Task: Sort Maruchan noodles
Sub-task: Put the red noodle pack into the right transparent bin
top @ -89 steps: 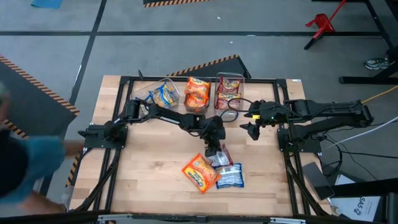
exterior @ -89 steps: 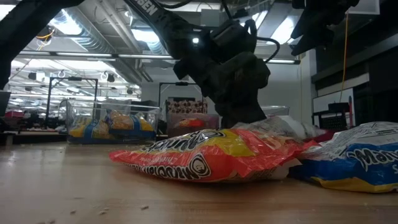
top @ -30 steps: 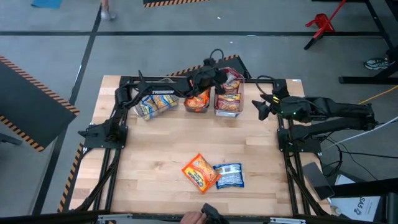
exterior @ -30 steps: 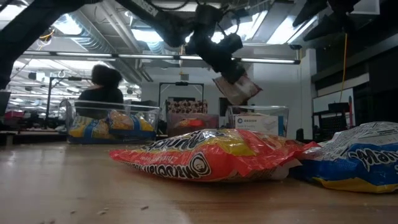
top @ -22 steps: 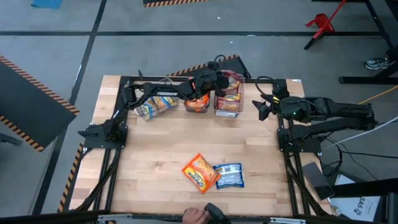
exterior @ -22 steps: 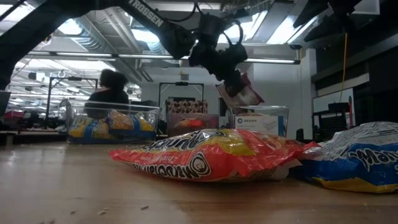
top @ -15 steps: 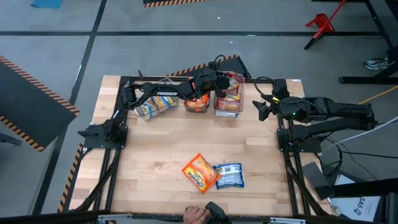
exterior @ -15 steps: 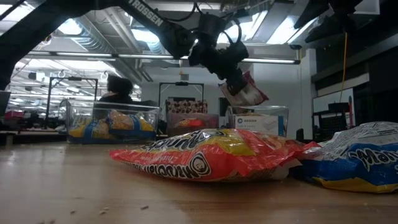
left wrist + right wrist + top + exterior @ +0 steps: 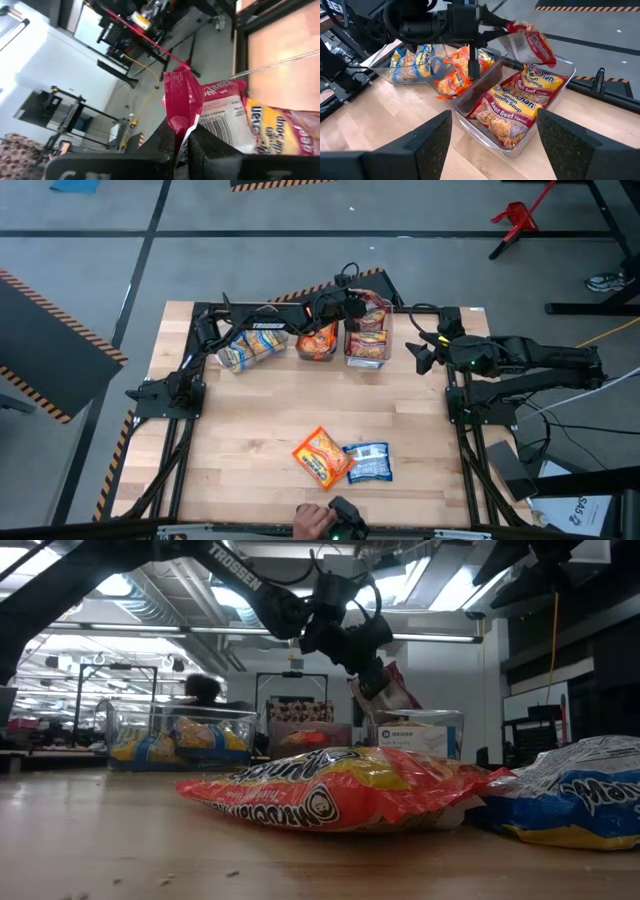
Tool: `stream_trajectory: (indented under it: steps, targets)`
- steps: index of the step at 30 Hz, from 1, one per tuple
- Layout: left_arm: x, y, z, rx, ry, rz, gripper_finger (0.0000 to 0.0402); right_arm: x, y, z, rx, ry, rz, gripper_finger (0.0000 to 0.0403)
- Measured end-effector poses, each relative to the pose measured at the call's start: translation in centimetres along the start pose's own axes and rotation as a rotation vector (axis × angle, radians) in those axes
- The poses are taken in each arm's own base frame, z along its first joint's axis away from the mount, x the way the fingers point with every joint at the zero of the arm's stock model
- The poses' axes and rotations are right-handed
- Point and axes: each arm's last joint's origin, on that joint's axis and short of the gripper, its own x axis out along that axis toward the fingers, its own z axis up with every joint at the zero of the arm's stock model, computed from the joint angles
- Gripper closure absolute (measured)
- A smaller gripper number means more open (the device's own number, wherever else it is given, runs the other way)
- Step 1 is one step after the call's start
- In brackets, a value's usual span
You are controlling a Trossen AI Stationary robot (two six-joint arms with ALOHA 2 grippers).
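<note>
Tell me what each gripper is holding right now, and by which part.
The left gripper pinches a red-and-silver noodle packet by one edge, above the bin of red packets. The right gripper, off to the side, is open and holds nothing.

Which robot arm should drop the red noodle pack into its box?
The left. Its claw already grips the red packet right above the bin of red packets. The right claw is empty, off beside it.

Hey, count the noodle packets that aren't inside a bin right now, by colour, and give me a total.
Orange: 1, lying on the table
Blue: 1, beside the orange one
Red: 1, held by the left claw above the bin of red packets
Total: 3
</note>
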Motion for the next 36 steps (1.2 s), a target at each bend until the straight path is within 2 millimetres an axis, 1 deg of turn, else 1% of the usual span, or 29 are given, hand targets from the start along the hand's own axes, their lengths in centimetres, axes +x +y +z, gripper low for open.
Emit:
stream_trajectory:
  steps: [4,9,11,13,16,21,25,28,31,33,36]
  targets:
    - [0.2,-0.9,-0.2,0.025,0.023,0.001,0.0396,0.0,0.0,0.0,0.0,0.0,0.0,0.0125]
    - [0.3,-1.0,-0.2,0.03,0.018,-0.016,0.0385,0.0,0.0,0.0,0.0,-0.001,-0.001,0.0125]
    - [0.5,-1.5,-0.4,0.036,0.02,-0.022,0.0386,0.0,0.0,0.0,-0.001,-0.001,-0.001,0.0125]
    - [0.4,-2.0,-0.6,0.039,0.029,-0.058,0.039,0.0,0.0,0.0,-0.008,-0.001,0.0,0.0125]
    - [0.3,-2.5,-0.4,0.007,-0.003,-0.121,0.0389,0.0,0.0,0.0,-0.008,0.001,0.001,0.0125]
    - [0.0,-3.2,0.4,0.004,-0.042,-0.166,0.0356,0.0,0.0,0.0,-0.009,0.001,0.001,0.0125]
    - [-0.3,-3.9,0.6,0.014,-0.03,-0.199,0.033,0.0,0.0,0.0,-0.013,0.009,0.01,0.0125]
    - [-0.7,-4.5,0.9,0.005,-0.011,-0.235,0.0318,0.0,0.1,-0.1,-0.025,0.025,0.029,0.0125]
    - [-1.0,-5.0,1.2,-0.052,0.033,-0.285,0.0313,0.0,0.1,-0.1,-0.035,0.039,0.045,0.0125]
    - [-1.2,-4.8,1.5,-0.079,0.089,-0.336,0.0312,0.0,0.2,-0.1,-0.037,0.046,0.053,0.0125]
    - [-1.3,-4.0,2.2,-0.107,0.142,-0.374,0.0311,0.0,0.2,-0.1,-0.044,0.048,0.055,0.0125]
